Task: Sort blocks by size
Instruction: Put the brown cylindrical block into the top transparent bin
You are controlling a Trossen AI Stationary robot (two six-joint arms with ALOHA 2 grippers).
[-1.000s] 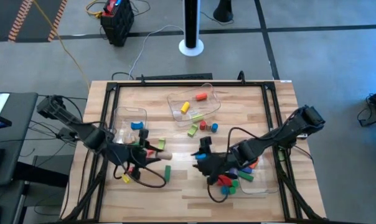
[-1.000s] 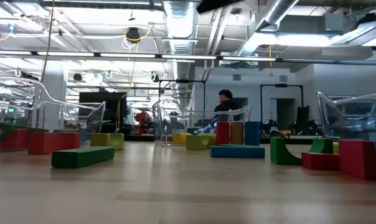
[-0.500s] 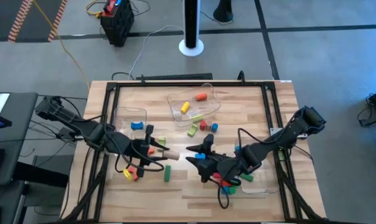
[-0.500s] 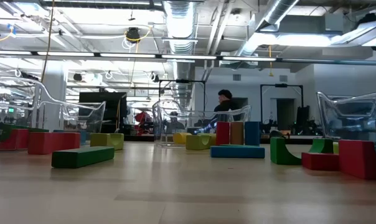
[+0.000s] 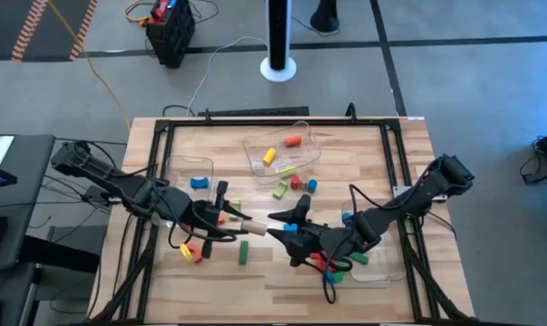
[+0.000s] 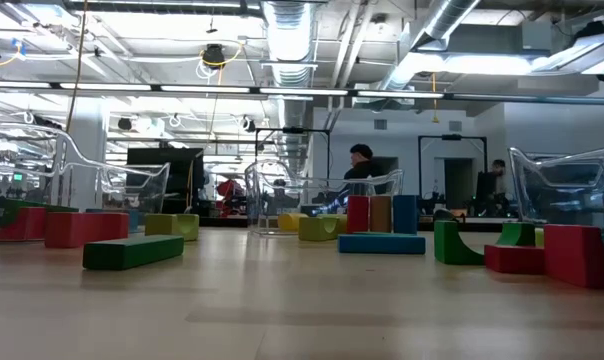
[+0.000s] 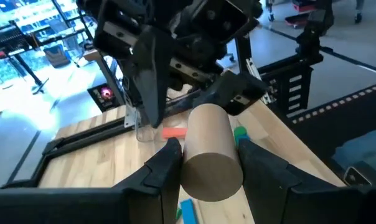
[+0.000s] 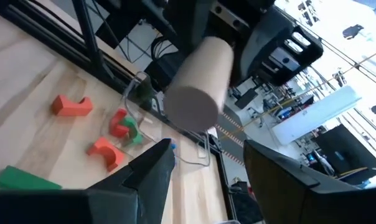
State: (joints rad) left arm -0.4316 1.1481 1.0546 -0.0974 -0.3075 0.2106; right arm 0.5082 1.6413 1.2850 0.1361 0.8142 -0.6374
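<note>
— Both arms have come nearer to each other since a second ago; the left gripper (image 5: 238, 220) has moved toward the middle of the table (image 5: 273, 272), and the right gripper (image 5: 283, 225) now faces it from close by.

— What does the left one hold?

— It is closed on a plain wooden cylinder (image 5: 247, 225). In the left wrist view the cylinder (image 7: 210, 155) sits between the two dark fingers (image 7: 163, 171), and its round end points at the other gripper.

— And the right one?

— Its fingers (image 8: 154, 165) stand wide apart and hold nothing. In the right wrist view the cylinder (image 8: 197, 84) is in front of them, not yet between them.

— Where are the blocks?

— They are in several places. A green bar (image 5: 243, 252) lies on the wood just below the left gripper, with a red and a yellow block (image 5: 193, 251) near it. A blue block (image 5: 197, 183) is in the clear bin (image 5: 169, 172) on the left. A yellow block (image 5: 269, 156) and an orange one (image 5: 292, 140) are in the back bin (image 5: 305, 131). Some red, green and blue ones (image 5: 296, 184) lie loose in front of that bin. More are under the right arm, near the right bin (image 5: 382, 272).

— Anyone in the room?

— A person (image 6: 362, 165) is far behind the table.
</note>
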